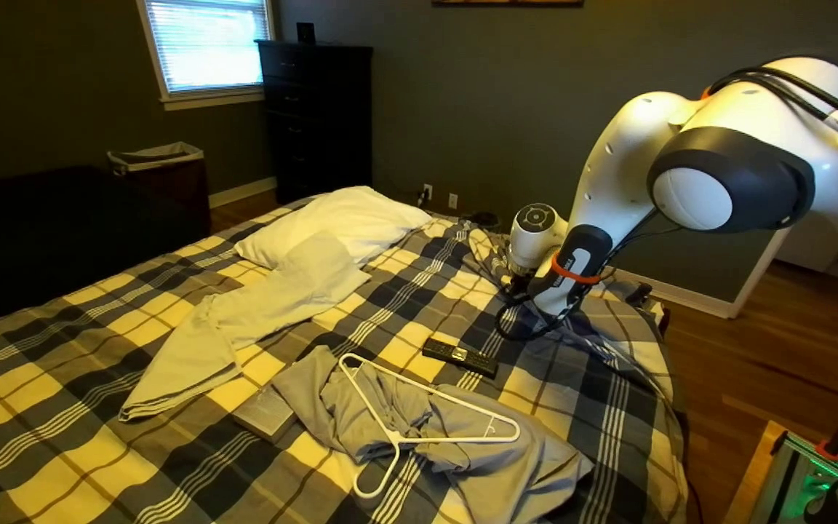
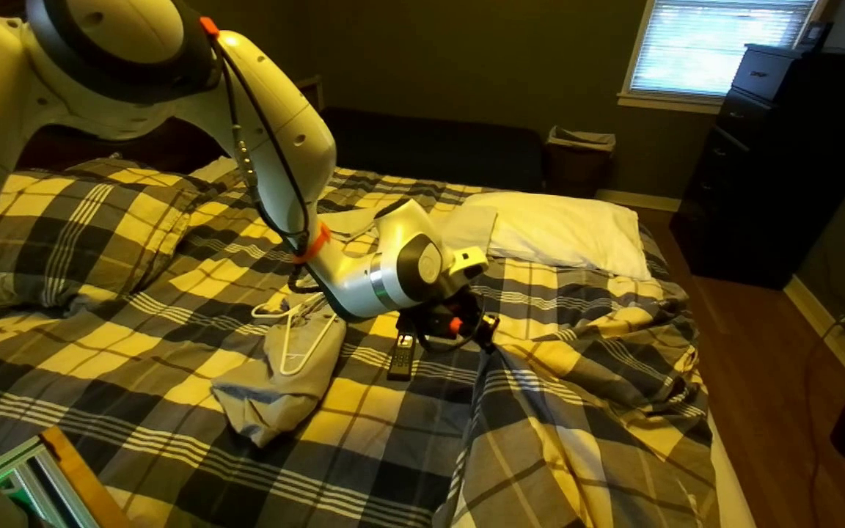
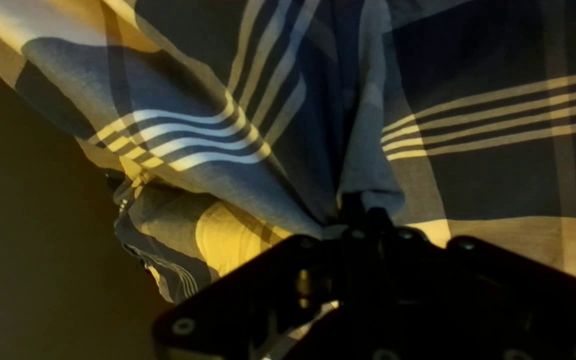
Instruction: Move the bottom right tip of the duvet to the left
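Observation:
The large yellow, black and grey-white plaid duvet covers the bed in both exterior views (image 1: pixel 48 371) (image 2: pixel 364 447). My gripper is over its side near the window-end pillow, low above the bed (image 2: pixel 488 339). In the wrist view my gripper (image 3: pixel 365 212) is shut on a gathered fold of the duvet (image 3: pixel 375 170). Folds run from the jaws, and the raised cloth forms a ridge in an exterior view (image 2: pixel 518 389). The held part looks like the bottom right tip, but its hem is hidden in the jaws. In an exterior view the arm hides the fingertips.
A black remote (image 1: pixel 460 356) lies near the gripper. A grey garment (image 1: pixel 506 466) with a white hanger (image 1: pixel 397 438), a small box (image 1: pixel 266 413), a pale beige cloth (image 1: pixel 259 313) and a white pillow (image 1: pixel 346 218) lie on the duvet. The bed's edge drops to wooden floor (image 2: pixel 767 411).

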Robot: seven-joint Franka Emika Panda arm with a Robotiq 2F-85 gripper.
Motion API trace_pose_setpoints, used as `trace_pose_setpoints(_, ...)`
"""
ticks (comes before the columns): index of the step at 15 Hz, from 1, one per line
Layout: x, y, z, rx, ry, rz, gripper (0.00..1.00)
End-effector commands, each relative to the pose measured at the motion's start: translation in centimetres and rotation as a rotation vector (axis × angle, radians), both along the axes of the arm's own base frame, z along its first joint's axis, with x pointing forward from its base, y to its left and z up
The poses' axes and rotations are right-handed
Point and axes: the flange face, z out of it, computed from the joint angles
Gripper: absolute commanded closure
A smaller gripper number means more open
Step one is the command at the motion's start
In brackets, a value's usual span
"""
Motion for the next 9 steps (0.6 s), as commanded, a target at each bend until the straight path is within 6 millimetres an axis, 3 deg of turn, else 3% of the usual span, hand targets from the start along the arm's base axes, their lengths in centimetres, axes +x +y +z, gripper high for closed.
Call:
trace_pose_setpoints(1, 0.1, 7.6, 2.9, -0.078, -0.012, 0.174, 0.99)
trace_pose_setpoints(5, -0.6, 16.7, 4.9, -0.193, -0.012, 0.373, 0.99)
trace_pose_setpoints(9, -3.3, 26.5, 5.9, -0.285, -0.009, 0.576, 0.99)
